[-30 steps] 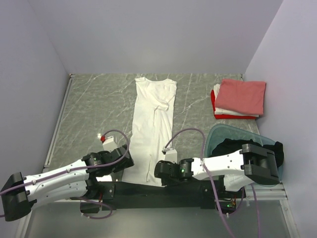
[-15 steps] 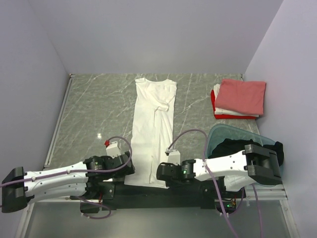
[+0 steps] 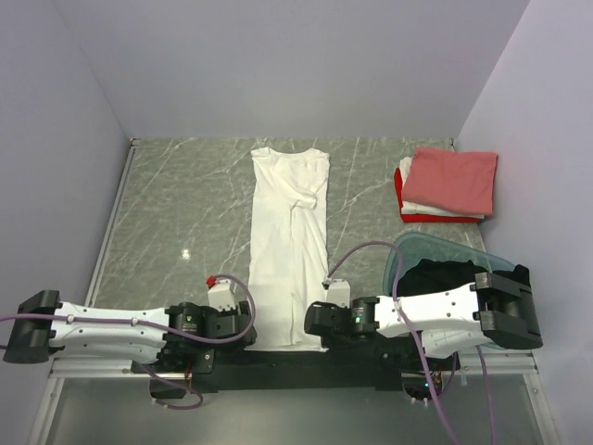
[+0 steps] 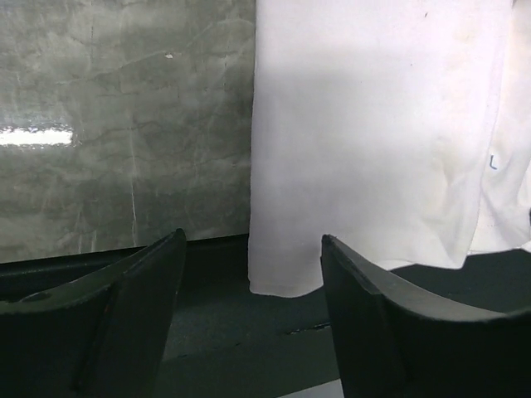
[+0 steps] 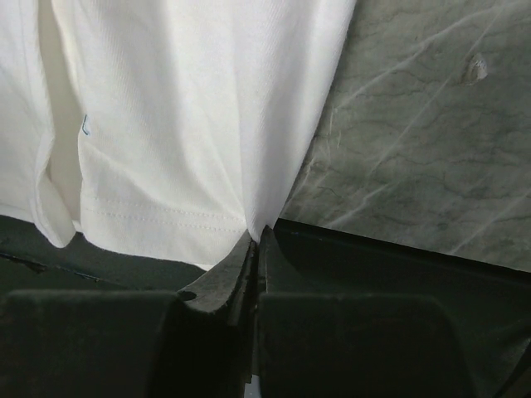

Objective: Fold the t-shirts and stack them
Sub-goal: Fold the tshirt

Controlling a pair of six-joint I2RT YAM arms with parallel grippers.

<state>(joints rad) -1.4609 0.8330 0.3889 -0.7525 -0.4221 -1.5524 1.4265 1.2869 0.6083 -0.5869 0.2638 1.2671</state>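
Observation:
A large white t-shirt (image 3: 289, 222) lies folded into a long narrow strip down the middle of the marble table, collar at the far end. My right gripper (image 3: 317, 331) is shut on its near right hem corner (image 5: 253, 217). My left gripper (image 3: 248, 331) is open and empty, its jaws apart just short of the near left hem corner (image 4: 278, 278), which hangs over the dark front edge. A folded stack with a salmon-pink shirt (image 3: 450, 178) over white and red ones lies at the far right. A black shirt (image 3: 445, 275) sits in the tub.
A translucent teal tub (image 3: 401, 255) stands at the near right, beside my right arm. The dark base rail (image 3: 278, 357) runs along the table's near edge. Grey walls close in the left, far and right sides.
The left gripper has moved back toward the near edge. The shirt's near hem has been pulled nearer and straighter. The left arm has swung lower and flatter.

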